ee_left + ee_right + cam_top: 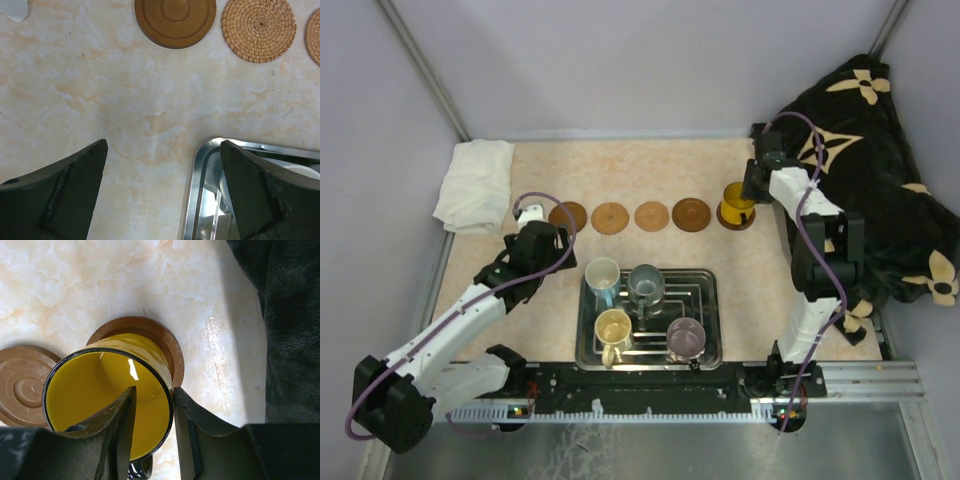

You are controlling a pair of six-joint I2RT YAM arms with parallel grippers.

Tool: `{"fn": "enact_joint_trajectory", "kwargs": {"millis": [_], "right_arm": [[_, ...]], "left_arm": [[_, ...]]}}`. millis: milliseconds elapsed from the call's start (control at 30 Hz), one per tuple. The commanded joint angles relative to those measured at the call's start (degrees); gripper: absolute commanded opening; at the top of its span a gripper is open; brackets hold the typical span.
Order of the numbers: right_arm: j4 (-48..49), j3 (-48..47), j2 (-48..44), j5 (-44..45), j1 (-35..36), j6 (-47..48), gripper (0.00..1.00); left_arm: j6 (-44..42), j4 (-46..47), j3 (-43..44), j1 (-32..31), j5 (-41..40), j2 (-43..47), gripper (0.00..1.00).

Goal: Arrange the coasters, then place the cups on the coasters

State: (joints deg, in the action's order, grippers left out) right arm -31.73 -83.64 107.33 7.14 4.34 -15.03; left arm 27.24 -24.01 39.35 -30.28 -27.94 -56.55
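Observation:
Several round brown coasters lie in a row across the table: (567, 216), (610, 217), (652, 216), (691, 214). One more coaster (167, 342) lies under the orange-yellow cup (735, 206), which stands upright at the row's right end. My right gripper (152, 392) is open and straddles that cup's wall (110, 395), one finger inside with a gap, the other against the rim outside. The white-and-blue cup (602, 275), grey cup (646, 284), cream cup (613, 328) and purple cup (684, 336) stand in the steel tray (710, 300). My left gripper (164, 145) hangs open over bare table beside the tray's left corner (200, 185).
A folded white cloth (475, 185) lies at the back left. A black blanket with cream flowers (880, 150) is heaped along the right side, close to the right arm. Grey walls enclose the table on three sides.

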Motion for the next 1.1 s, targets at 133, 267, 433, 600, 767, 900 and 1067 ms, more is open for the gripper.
{"fn": "enact_joint_trajectory", "kwargs": {"millis": [133,267,433,600,767,900,1067], "right_arm": [[1.1,-1.3,-6.1,-0.4,0.1,0.5,0.37],[0.8,0.5,-8.7,0.6,0.1,0.4,0.38],[0.9,3.0,-11.3,1.1,0.0,0.3,0.38],[1.1,5.8,-15.2,1.0,0.1,-0.5,0.35],[3.2,10.3,-23.0,5.5,1.7,-0.8,0.31],[6.9,13.5,-30.9,6.8,1.8,-0.1,0.48],[9.6,11.1,-35.9,-2.2,-1.1,-0.2,0.98]], "left_arm": [[0.0,0.0,1.1,0.0,-0.8,0.6,1.0],[0.1,-0.2,1.2,-0.1,-0.8,0.9,1.0],[0.4,-0.7,1.3,-0.1,-0.5,1.8,1.0],[0.7,-1.5,1.1,0.0,-0.5,3.0,1.0],[0.6,-2.1,1.1,0.0,-0.8,3.7,1.0],[0.3,-2.7,1.4,-0.1,-1.7,4.1,1.0],[0.1,-3.5,2.0,0.0,-2.5,4.9,1.0]]}}
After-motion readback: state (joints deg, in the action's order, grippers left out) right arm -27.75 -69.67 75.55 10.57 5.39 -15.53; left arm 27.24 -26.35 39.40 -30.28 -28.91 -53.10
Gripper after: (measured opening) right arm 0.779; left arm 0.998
